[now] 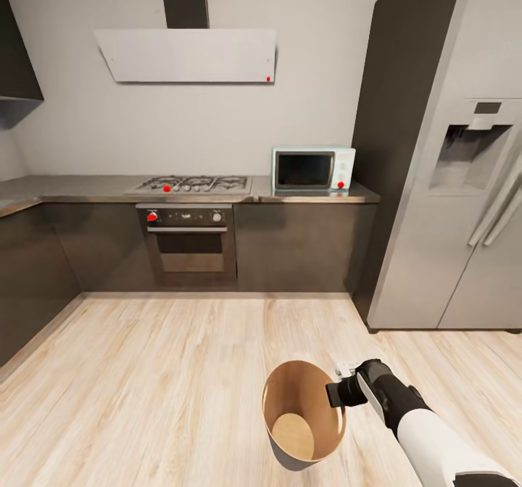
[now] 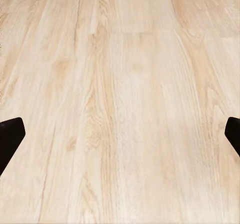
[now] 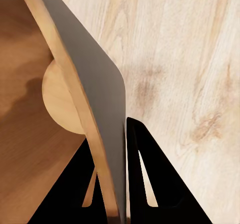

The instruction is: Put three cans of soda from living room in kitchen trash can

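Kitchen floor (image 1: pixel 145 371): right fingers (image 3: pixel 150 184) pinch tash can (image 1: pixel 303 420) wall.

— Where am I standing?

— In a home kitchen. I see a steel gas hob (image 1: pixel 190 183) over a dark built-in oven (image 1: pixel 190 242), a pale microwave (image 1: pixel 313 169) on the grey counter (image 1: pixel 87 188), a white slanted hood (image 1: pixel 188 55), a tall steel fridge (image 1: pixel 453 204) and pale wood plank floor (image 1: pixel 159 378).

— Agreed.

Head view: high, facing forward and down across the light wood plank floor (image 1: pixel 145 371) toward the kitchen wall. Left wrist view: close above bare floor. Right wrist view: very close to the round tapered brown-lined bin (image 3: pixel 80 84), shared with the head view (image 1: pixel 303 418).
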